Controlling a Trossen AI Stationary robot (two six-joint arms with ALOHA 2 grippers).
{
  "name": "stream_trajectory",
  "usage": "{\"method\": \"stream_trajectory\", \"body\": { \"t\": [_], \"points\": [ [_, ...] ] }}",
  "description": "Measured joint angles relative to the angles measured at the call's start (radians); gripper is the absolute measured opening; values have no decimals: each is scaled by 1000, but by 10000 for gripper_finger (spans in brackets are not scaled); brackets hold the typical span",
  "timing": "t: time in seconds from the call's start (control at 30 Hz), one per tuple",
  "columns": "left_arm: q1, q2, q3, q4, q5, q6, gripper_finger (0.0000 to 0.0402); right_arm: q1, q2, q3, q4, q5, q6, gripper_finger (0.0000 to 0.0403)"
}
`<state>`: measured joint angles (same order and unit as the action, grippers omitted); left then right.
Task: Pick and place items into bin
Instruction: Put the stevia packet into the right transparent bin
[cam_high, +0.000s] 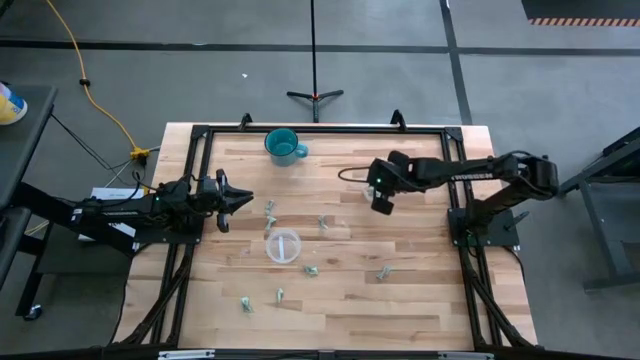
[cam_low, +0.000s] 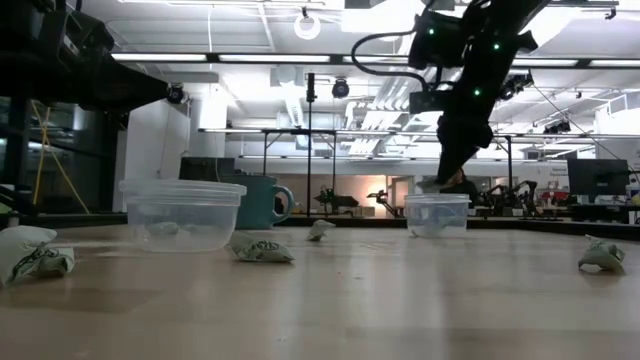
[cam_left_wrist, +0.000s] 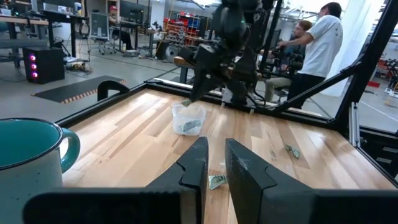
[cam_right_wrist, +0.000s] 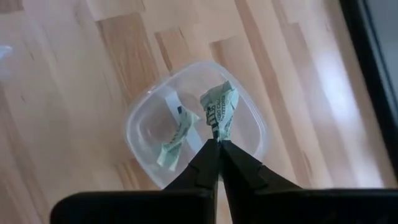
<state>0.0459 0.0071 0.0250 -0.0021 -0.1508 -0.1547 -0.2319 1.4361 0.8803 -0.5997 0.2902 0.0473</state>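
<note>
My right gripper (cam_right_wrist: 219, 142) hangs over a small clear bin (cam_right_wrist: 149, 124), shut on one pale green-grey item (cam_right_wrist: 219, 109). A second item (cam_right_wrist: 176, 137) lies on the bin's bottom. In the low view this gripper (cam_low: 440, 183) stands just above the bin (cam_low: 437, 215). Other items rest loose on the wood (cam_high: 270, 208) (cam_high: 322, 222) (cam_high: 312, 270) (cam_high: 383, 272). My left gripper (cam_left_wrist: 213, 168) waits near the table's left edge (cam_high: 245, 198), its fingers a little apart, touching nothing. My right gripper pinches the crumpled item by its near edge (cam_right_wrist: 216, 132) between the two fingertips, coming from above and pointing down. The item sticks out past the fingertips, lifted clear, over the bin's opening.
A second, larger clear bin (cam_high: 283, 245) stands mid-table, near in the low view (cam_low: 182, 215). A teal mug (cam_high: 285, 146) sits toward the far edge. More items lie near the front (cam_high: 245, 303) (cam_high: 280, 294). A black frame (cam_high: 320, 128) rims the table. People stand beyond it (cam_left_wrist: 320, 43).
</note>
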Motion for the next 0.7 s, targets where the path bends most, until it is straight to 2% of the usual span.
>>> {"method": "stream_trajectory", "body": {
  "t": [0.13, 0.27, 0.33, 0.5, 0.7],
  "points": [
    [0, 0, 0, 0, 0, 0, 92, -8, 1, 0, 14, -23, -2, 45],
    [0, 0, 0, 0, 0, 0, 92, -8, 1, 0, 14, -17, -3, 100],
    [0, 0, 0, 0, 0, 0, 92, -8, 1, 0, 34, -46, -3, 129],
    [0, 0, 0, 0, 0, 0, 92, 33, 1, 0, 125, -372, -89, 173],
    [0, 0, 0, 0, 0, 0, 92, 228, 4, 0, 166, -537, -247, 166]
  ]
}}
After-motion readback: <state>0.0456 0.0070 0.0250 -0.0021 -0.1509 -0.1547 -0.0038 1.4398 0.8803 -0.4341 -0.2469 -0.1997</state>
